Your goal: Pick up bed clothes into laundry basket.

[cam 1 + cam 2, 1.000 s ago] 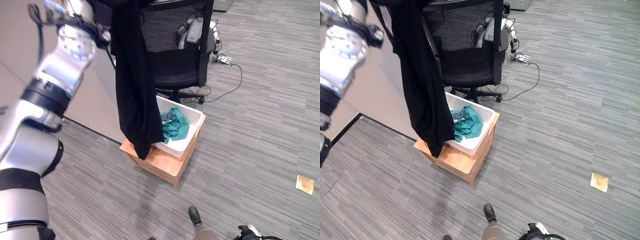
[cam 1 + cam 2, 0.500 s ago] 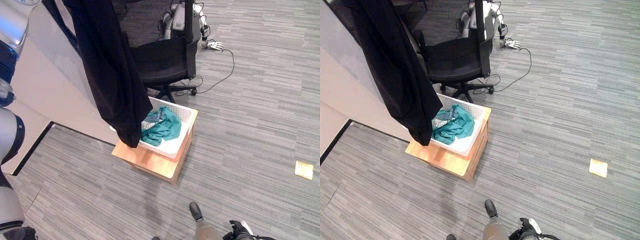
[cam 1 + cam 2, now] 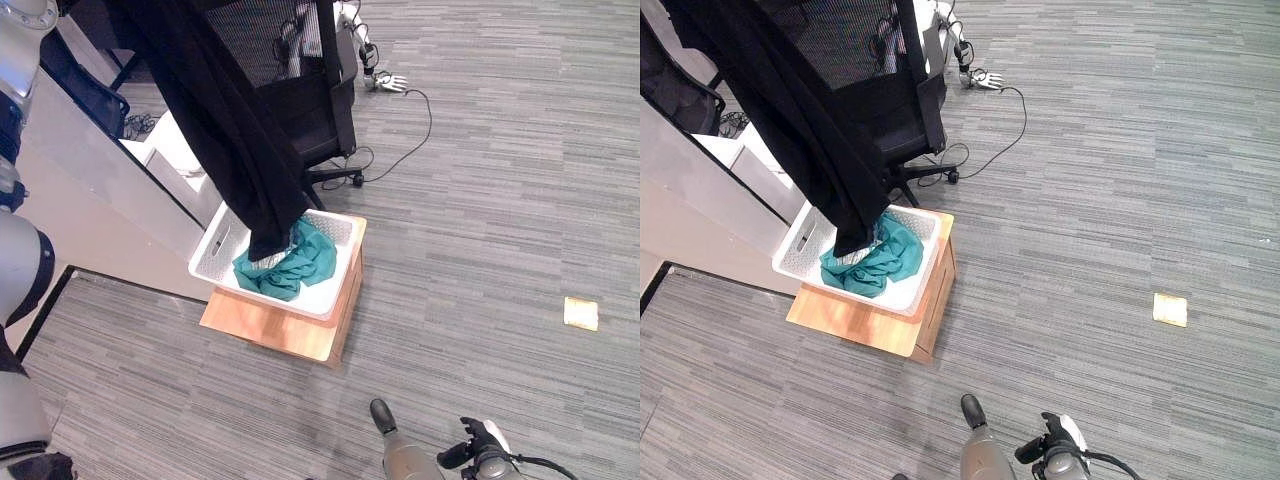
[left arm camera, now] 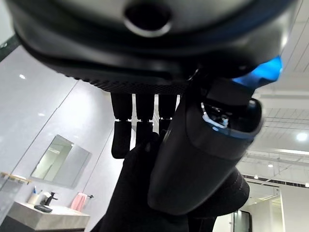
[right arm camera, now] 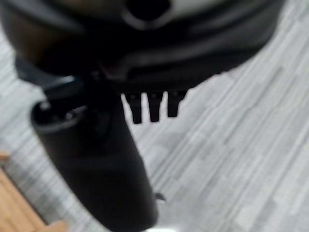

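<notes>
Pinching the long black garment (image 3: 235, 130), the left hand (image 4: 145, 130) is dangling its hem inside the white plastic laundry basket (image 3: 218, 245); the right hand (image 5: 149, 108) is hanging with straight fingers over bare grey carpet (image 3: 500, 200).

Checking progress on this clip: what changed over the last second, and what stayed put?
The black garment, pinched in the left hand, has been raised: its hem, earlier hanging outside the white laundry basket, now dips in onto the teal cloth. The camera shifted too. Basket, wooden box and office chair stayed; the right hand hangs idle.

Left hand (image 4: 145, 130) raised, fingers pinched closed, right hand (image 5: 149, 104) low, fingers relaxed
</notes>
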Motion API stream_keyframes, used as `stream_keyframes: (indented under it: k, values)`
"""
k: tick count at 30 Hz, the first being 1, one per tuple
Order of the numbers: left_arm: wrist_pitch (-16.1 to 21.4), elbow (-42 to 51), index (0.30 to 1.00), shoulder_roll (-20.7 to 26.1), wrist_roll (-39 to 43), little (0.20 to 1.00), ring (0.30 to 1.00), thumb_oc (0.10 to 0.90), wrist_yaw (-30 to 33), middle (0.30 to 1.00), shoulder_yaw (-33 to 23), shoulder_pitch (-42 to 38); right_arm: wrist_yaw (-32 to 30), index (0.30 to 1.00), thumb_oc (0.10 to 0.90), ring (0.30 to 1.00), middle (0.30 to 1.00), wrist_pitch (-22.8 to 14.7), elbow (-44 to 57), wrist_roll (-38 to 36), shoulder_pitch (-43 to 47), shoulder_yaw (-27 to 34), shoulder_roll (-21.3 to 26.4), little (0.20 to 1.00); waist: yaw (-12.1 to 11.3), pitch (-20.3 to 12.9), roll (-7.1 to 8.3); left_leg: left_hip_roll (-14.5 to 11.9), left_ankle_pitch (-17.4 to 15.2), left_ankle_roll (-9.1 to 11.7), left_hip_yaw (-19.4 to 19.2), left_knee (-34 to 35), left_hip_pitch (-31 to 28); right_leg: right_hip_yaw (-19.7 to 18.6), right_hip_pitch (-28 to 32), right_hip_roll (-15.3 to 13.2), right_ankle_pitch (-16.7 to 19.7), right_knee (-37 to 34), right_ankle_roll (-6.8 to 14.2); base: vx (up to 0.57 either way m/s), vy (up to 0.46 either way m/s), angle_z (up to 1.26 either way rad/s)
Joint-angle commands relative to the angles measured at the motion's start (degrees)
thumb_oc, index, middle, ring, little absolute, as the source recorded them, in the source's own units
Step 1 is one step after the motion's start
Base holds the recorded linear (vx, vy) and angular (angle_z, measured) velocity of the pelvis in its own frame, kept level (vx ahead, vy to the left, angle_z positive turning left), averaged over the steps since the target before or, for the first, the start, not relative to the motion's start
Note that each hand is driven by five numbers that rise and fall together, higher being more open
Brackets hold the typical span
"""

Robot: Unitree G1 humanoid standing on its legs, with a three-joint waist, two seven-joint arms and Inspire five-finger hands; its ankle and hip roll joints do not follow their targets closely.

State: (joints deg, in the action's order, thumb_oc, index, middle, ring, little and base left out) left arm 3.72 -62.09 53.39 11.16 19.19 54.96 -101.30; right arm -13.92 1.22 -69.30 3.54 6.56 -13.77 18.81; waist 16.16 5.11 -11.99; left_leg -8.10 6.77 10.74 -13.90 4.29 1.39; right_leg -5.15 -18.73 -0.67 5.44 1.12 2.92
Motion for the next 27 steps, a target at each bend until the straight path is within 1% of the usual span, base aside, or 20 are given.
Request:
stream_keyframes:
  k: [1,3,4,5,6,7,9,10,11,12,13,15,16,18,19,20,22,24,26,27]
  values:
    - [2.8,-2.6,0.3,3.9,1.9,0.3,0.3,0.4,2.3,0.3,-8.3,-1.5,-0.5,0.9,0.8,0.9,0.9,-0.5,-3.2,0.6,-3.4,-2.5,2.7,0.9,-1.2,-4.7,1.62,-5.6,1.0,3.2,3.2,0.7,4.2,5.5,7.4,-4.1,-3.4,-6.1,9.0,-0.03,-0.028,0.01]
    - [3.4,1.2,0.3,1.6,3.4,0.3,0.3,0.4,2.2,0.3,-13.6,4.9,-0.6,0.9,0.8,0.9,0.9,-0.1,-3.4,0.4,-3.4,-2.5,2.7,0.9,-1.8,-4.2,2.48,-5.6,0.8,3.0,3.7,0.7,4.2,6.1,7.8,-4.0,-3.6,-6.1,8.8,-0.04,-0.028,-0.03]
    - [3.3,1.5,0.3,1.6,3.3,0.3,0.3,0.4,2.4,0.3,-14.1,5.5,-0.6,0.9,0.8,0.9,0.9,-0.1,-3.4,0.4,-3.5,-2.5,2.9,0.9,-1.8,-4.3,2.3,-5.6,0.8,3.0,3.7,0.7,4.1,6.1,7.9,-4.0,-3.7,-6.1,8.8,-0.04,-0.025,0.0]
    - [3.7,4.2,0.3,0.1,3.4,0.3,0.3,0.4,2.4,0.3,-15.8,8.5,-0.5,0.9,0.8,0.9,0.9,0.3,-3.6,0.2,-3.3,-2.4,3.0,0.9,-2.2,-4.0,2.8,-5.6,0.8,2.9,4.0,0.7,4.3,6.5,8.0,-3.9,-3.9,-6.1,8.6,-0.07,-0.048,0.11]
    - [4.3,8.4,0.3,-2.1,4.0,0.3,0.3,0.4,2.8,0.3,-19.2,14.2,-0.4,0.9,0.8,0.9,0.9,1.1,-4.2,0.2,-2.4,-2.6,3.4,0.9,-2.9,-3.3,3.76,-5.6,0.7,2.8,4.6,0.7,4.5,7.0,8.2,-3.7,-4.0,-6.1,8.5,-0.09,-0.058,0.2]
    - [4.5,10.0,0.3,-3.3,4.4,0.3,0.3,0.4,2.7,0.3,-20.4,16.8,-0.5,0.9,0.8,0.9,0.9,1.4,-4.3,0.3,-2.0,-2.9,3.1,0.9,-3.2,-3.0,4.34,-5.6,0.6,2.7,4.9,0.7,4.7,7.2,8.2,-3.6,-4.2,-6.1,8.4,-0.08,-0.044,0.2]
    - [4.2,11.8,0.3,-6.2,4.4,0.3,0.3,0.4,2.3,0.3,-22.5,21.4,-0.4,0.9,0.8,0.9,0.9,2.2,-4.9,0.3,-1.9,-3.3,3.2,0.9,-3.4,-2.6,4.87,-5.4,0.4,2.5,5.3,0.7,4.8,7.5,8.4,-3.6,-4.2,-6.1,8.3,-0.03,-0.022,0.2]
    - [4.1,11.9,0.3,-6.2,4.3,0.3,0.3,0.4,2.3,0.3,-22.6,21.5,-0.4,0.9,0.8,0.9,0.9,2.2,-4.9,0.3,-1.9,-3.3,3.3,0.9,-3.4,-2.7,4.83,-5.4,0.4,2.5,5.3,0.7,4.8,7.5,8.4,-3.6,-4.2,-6.1,8.3,-0.02,-0.012,0.24]
    - [4.0,12.0,0.3,-7.9,3.7,0.3,0.3,0.4,1.9,0.3,-23.0,23.3,-0.4,0.9,0.8,0.9,0.9,2.4,-5.2,0.3,-1.7,-3.3,3.4,0.9,-3.5,-2.3,5.32,-5.4,0.3,2.5,5.4,0.7,4.9,7.6,8.4,-3.5,-4.2,-6.1,8.2,-0.02,-0.003,0.18]
    - [3.6,12.6,0.3,-9.0,3.0,0.3,0.3,0.4,1.6,0.3,-23.9,25.1,-0.5,0.9,0.8,0.9,0.9,2.6,-5.4,0.4,-1.4,-3.5,3.6,0.9,-3.6,-2.2,5.49,-5.4,0.3,2.4,5.5,0.7,4.9,7.7,8.4,-3.5,-4.2,-6.1,8.2,-0.03,-0.005,0.1]
    - [3.4,13.1,0.3,-11.4,2.3,0.3,0.3,0.4,1.1,0.3,-24.3,27.3,-0.5,0.9,0.8,0.9,0.9,2.7,-5.5,0.3,-1.3,-3.7,3.5,0.9,-3.6,-1.9,5.93,-5.4,0.1,2.4,5.6,0.7,5.0,7.8,8.6,-3.4,-4.3,-6.1,8.1,-0.03,0.001,0.05]
    - [2.0,11.4,0.3,-13.8,-1.4,0.3,0.3,0.4,0.4,0.3,-23.9,29.9,-0.5,0.9,0.8,0.9,0.9,2.7,-5.6,0.1,-1.1,-4.1,3.1,0.9,-3.6,-1.6,6.21,-5.4,-0.1,2.3,5.7,0.7,4.9,7.8,8.7,-3.4,-4.2,-6.1,8.0,-0.02,0.014,0.08]
    - [1.9,11.5,0.3,-13.9,-1.5,0.3,0.3,0.4,0.4,0.3,-23.9,30.0,-0.5,0.9,0.8,0.9,0.9,2.7,-5.7,0.1,-1.2,-4.1,3.2,0.9,-3.6,-1.6,6.19,-5.4,-0.1,2.3,5.7,0.7,4.9,7.9,8.7,-3.4,-4.2,-6.1,8.0,0.0,0.01,0.11]
    - [1.0,8.4,0.3,-16.6,-4.5,0.3,0.3,0.4,-0.1,0.3,-23.5,31.5,-0.4,0.9,0.8,0.9,0.9,2.6,-5.9,0.1,-0.3,-4.5,3.1,0.9,-3.5,-1.5,6.54,-5.3,-0.2,2.2,5.8,0.7,4.9,7.8,8.8,-3.4,-4.1,-6.1,7.9,0.0,0.002,0.07]
    - [1.0,8.4,0.3,-16.6,-4.5,0.3,0.3,0.4,-0.1,0.3,-23.5,31.5,-0.4,0.9,0.8,0.9,0.9,2.6,-5.9,0.1,-0.3,-4.5,3.1,0.9,-3.5,-1.5,6.53,-5.3,-0.2,2.2,5.8,0.7,4.9,7.8,8.8,-3.4,-4.1,-6.1,7.9,0.0,0.0,0.0]
    - [0.2,5.7,0.3,-18.9,-6.3,0.3,0.3,0.4,-0.5,0.3,-23.5,32.9,-0.8,0.9,0.8,0.9,0.9,2.7,-6.1,0.2,0.5,-5.0,3.0,0.9,-3.3,-1.4,6.67,-5.2,-0.3,2.2,5.8,0.7,5.1,7.8,8.6,-3.4,-4.1,-6.1,7.9,0.0,0.0,0.0]
    - [-0.3,2.2,0.3,-21.0,-7.4,0.3,0.3,0.4,-0.8,0.3,-23.8,33.6,-1.1,0.9,0.8,0.9,0.9,2.7,-6.1,0.3,1.9,-5.5,3.1,0.9,-3.1,-1.2,6.77,-5.1,-0.3,2.2,5.8,0.7,5.4,7.7,8.1,-3.4,-3.8,-6.1,7.9,0.0,0.0,0.0]
    - [-1.0,-2.1,0.3,-23.3,-8.3,0.3,0.3,0.4,-0.6,0.3,-24.2,33.8,-1.6,0.9,0.8,0.9,0.9,3.1,-6.7,-0.3,5.3,-6.5,3.1,0.9,-2.8,-0.4,6.62,-4.7,-0.3,2.1,6.0,0.7,7.0,7.3,6.0,-3.6,-3.0,-6.1,8.1,-0.05,-0.008,-0.05]
    - [-1.1,-3.2,0.3,-23.5,-8.3,0.3,0.3,0.4,-0.4,0.3,-24.7,34.0,-1.8,0.9,0.8,0.9,0.9,3.0,-6.7,-0.5,5.9,-6.6,2.9,0.9,-2.7,-0.5,6.48,-4.6,-0.3,2.0,6.0,0.7,7.6,7.1,5.2,-3.7,-2.7,-6.1,8.2,-0.04,-0.009,-0.1]
    - [-1.4,-5.8,0.3,-23.8,-8.6,0.3,0.3,0.4,-0.4,0.3,-25.5,34.2,-2.3,0.9,0.8,0.9,0.9,2.7,-7.0,-1.1,6.8,-6.6,2.6,0.9,-2.3,-0.5,6.13,-4.5,-0.4,2.0,5.7,0.7,8.9,6.6,3.4,-3.7,-2.1,-6.1,8.4,-0.03,-0.011,-0.12]
